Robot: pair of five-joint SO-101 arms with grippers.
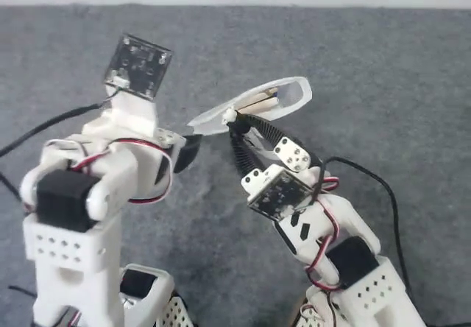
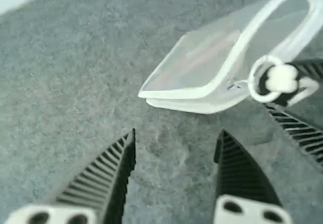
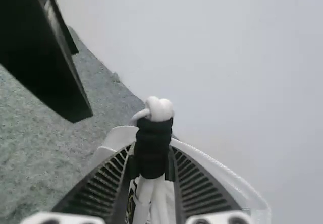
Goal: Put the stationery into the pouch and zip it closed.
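A clear pouch (image 1: 265, 97) with a white zip edge is held up off the grey carpet, tilted. Pale stationery shows faintly inside it (image 2: 212, 57). My right gripper (image 1: 237, 127) is shut on the zip pull (image 3: 153, 143), a dark tab with a white knot (image 2: 276, 78) and ring. In the right wrist view, the pouch's rim (image 3: 227, 176) curves just beyond the right gripper (image 3: 151, 151). My left gripper (image 2: 176, 135) stands open just short of the pouch's near corner (image 2: 151, 95), with nothing between its fingers. From above, the left gripper (image 1: 185, 149) sits beside the pouch's left tip.
Grey carpet (image 1: 368, 84) covers the whole table, with a pale wall along the far edge. Black cables trail beside both arm bases (image 1: 386, 194). The left arm's dark finger (image 3: 45, 57) shows close by in the right wrist view.
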